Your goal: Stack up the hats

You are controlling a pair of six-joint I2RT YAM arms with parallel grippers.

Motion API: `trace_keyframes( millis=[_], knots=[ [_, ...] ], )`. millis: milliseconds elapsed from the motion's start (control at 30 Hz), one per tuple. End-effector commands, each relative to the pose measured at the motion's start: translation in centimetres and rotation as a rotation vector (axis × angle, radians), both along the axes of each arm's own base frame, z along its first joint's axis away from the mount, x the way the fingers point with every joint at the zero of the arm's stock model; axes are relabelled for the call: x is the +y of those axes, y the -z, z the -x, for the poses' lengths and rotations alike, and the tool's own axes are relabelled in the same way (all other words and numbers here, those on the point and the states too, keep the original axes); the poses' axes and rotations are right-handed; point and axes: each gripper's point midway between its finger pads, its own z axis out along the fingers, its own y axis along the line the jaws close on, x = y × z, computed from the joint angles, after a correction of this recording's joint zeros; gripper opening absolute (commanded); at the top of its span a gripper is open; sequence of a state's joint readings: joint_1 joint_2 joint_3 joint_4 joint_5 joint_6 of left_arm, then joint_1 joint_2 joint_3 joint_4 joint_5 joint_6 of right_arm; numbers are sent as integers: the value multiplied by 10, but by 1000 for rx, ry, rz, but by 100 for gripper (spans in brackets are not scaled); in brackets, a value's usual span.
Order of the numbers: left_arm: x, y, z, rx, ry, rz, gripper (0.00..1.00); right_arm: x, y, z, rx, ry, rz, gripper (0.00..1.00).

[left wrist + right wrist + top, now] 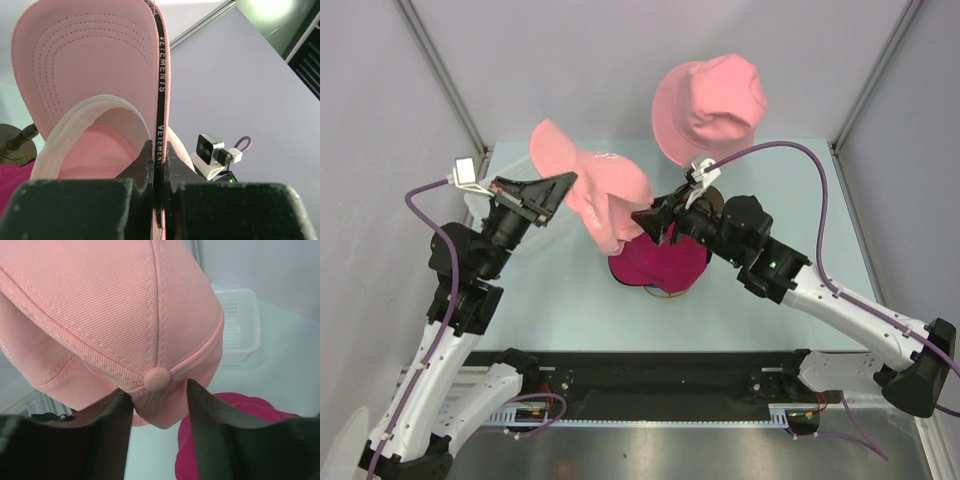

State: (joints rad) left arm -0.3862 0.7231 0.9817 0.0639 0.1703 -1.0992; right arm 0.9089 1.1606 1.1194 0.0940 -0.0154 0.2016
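The table point(550, 310) carries the scene. At its far side the salmon-pink bucket hat point(710, 100) sits raised above the surface. Nearer, the light-pink cap point(600, 190) hangs in the air over the table's middle, just above the magenta cap point(665, 262), which sits on a stand. A white basket point(240, 325) stands at the left. The left claw point(159, 160) is clamped on the light-pink cap's rim. The right claw point(650, 222) has its fingers apart, either side of the cap's crown button.

Grey walls point(380, 100), pale-blue tabletop point(550, 305)
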Motion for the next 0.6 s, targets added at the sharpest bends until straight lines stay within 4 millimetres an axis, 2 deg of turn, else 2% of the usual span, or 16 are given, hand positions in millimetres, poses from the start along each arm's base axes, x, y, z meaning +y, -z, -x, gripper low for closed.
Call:
trace_keyframes(
  millis=[0,33,100,133,200,267,300,333,367,400,467,500,567],
  knots=[
    [4,-19,14,-59,6,46,0,-1,-37,1,-81,4,-61,44],
    [4,-16,13,-54,7,40,0,-3,-36,0,-84,12,-49,31],
    [4,-6,13,-22,8,33,1,-8,-44,2,-102,15,-51,16],
    [4,7,10,25,2,24,6,-11,-46,3,-122,18,-35,2],
    [6,14,11,43,-2,37,8,-21,-63,4,-159,48,-46,0],
    [5,24,13,52,6,33,17,-26,-73,6,-201,50,-19,0],
    [5,27,14,54,10,30,28,-29,-86,9,-228,48,-26,0],
    [4,33,14,61,13,21,34,-29,-88,10,-234,43,-8,0],
    [4,34,16,55,13,11,44,-31,-85,9,-247,46,36,0],
    [4,38,16,62,15,1,61,-33,-94,10,-263,48,42,0],
    [2,50,14,85,15,-31,73,-33,-89,7,-281,50,106,0],
    [2,57,15,105,19,-44,83,-34,-88,6,-292,54,127,0],
    [0,80,13,166,25,-78,91,-36,-82,3,-294,59,181,0]
  ],
)
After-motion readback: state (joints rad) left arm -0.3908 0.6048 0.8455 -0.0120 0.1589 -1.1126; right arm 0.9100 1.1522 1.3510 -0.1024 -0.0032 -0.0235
